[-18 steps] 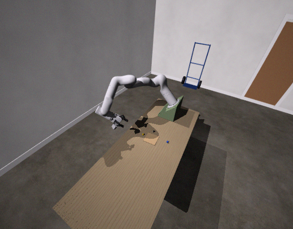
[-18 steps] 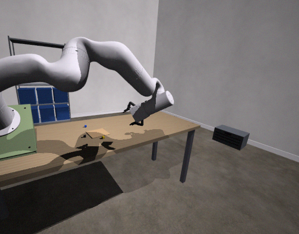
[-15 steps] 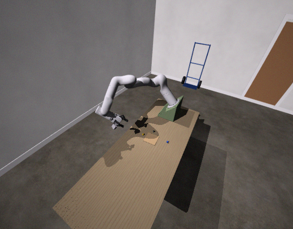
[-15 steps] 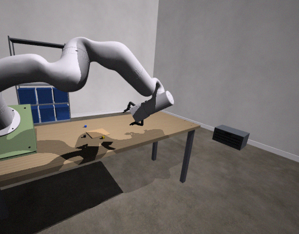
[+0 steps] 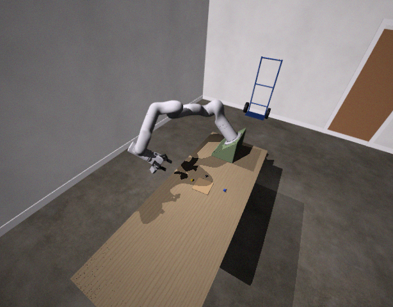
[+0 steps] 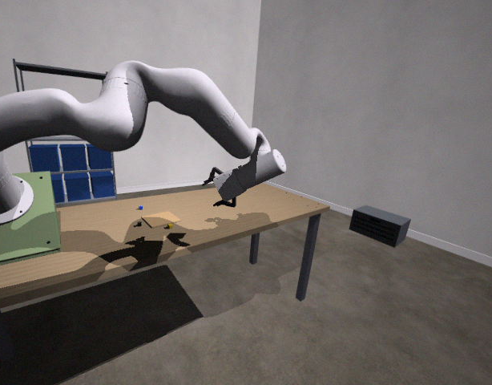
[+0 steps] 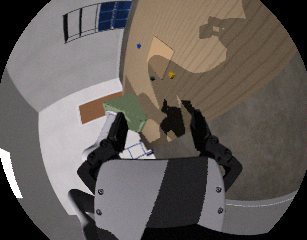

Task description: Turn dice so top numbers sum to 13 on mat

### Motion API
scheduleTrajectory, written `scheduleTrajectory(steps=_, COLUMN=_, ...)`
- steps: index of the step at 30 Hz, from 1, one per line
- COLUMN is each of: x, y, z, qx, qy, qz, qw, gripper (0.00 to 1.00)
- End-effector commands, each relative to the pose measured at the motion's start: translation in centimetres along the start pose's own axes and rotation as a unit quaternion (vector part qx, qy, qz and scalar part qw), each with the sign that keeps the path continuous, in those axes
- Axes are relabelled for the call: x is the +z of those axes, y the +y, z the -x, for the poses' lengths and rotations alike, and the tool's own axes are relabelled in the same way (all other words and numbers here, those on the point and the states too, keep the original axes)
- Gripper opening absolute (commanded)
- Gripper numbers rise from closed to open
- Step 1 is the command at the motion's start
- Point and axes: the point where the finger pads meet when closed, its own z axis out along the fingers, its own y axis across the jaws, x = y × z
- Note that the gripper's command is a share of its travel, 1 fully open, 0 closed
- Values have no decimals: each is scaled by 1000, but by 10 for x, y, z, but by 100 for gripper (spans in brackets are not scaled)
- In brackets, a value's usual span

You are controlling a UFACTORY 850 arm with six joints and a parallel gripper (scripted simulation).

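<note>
The thin, light wooden-coloured mat (image 5: 203, 187) (image 6: 160, 218) (image 7: 161, 48) lies on the table, partly in the arm's shadow. A yellow die (image 5: 192, 180) (image 6: 169, 226) (image 7: 172, 75) is on the table just beside the mat. A black die (image 5: 207, 176) (image 6: 139, 224) (image 7: 152, 78) is off the mat near its robot-base side. A blue die (image 5: 224, 190) (image 6: 140, 207) (image 7: 138, 46) is off the mat on the side away from the yellow one. Their top numbers are too small to read. My gripper (image 5: 168, 165) (image 6: 209, 193) (image 7: 158, 118) is open and empty, high up and well away from the dice.
The green base block (image 5: 227, 153) (image 6: 26, 232) (image 7: 127, 109) carries the arm at one end of the wooden table (image 5: 176, 238) (image 6: 254, 208). A blue hand truck (image 5: 255, 115) and a shelf with blue bins (image 6: 74, 157) stand beyond the table.
</note>
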Motion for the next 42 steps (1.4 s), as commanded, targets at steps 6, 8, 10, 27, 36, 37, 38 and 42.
scheduleTrajectory(steps=6, x=28, y=-4, z=4, qx=27, qy=-53, qz=57, qw=997, gripper=100)
scheduleTrajectory(steps=8, x=45, y=-6, z=7, qx=39, qy=-82, qz=97, qw=991, gripper=100)
scheduleTrajectory(steps=10, x=56, y=-7, z=10, qx=46, qy=-102, qz=129, qw=985, gripper=100)
scheduleTrajectory(steps=27, x=133, y=-38, z=9, qx=-3, qy=-148, qz=389, qw=909, gripper=100)
scheduleTrajectory(steps=36, x=171, y=-70, z=0, qx=-76, qy=-114, qz=464, qw=875, gripper=100)
scheduleTrajectory(steps=37, x=176, y=-74, z=-1, qx=-84, qy=-110, qz=469, qw=873, gripper=100)
scheduleTrajectory(steps=38, x=179, y=-77, z=-1, qx=-90, qy=-107, qz=472, qw=871, gripper=100)
scheduleTrajectory(steps=42, x=181, y=-79, z=-1, qx=-94, qy=-104, qz=474, qw=869, gripper=100)
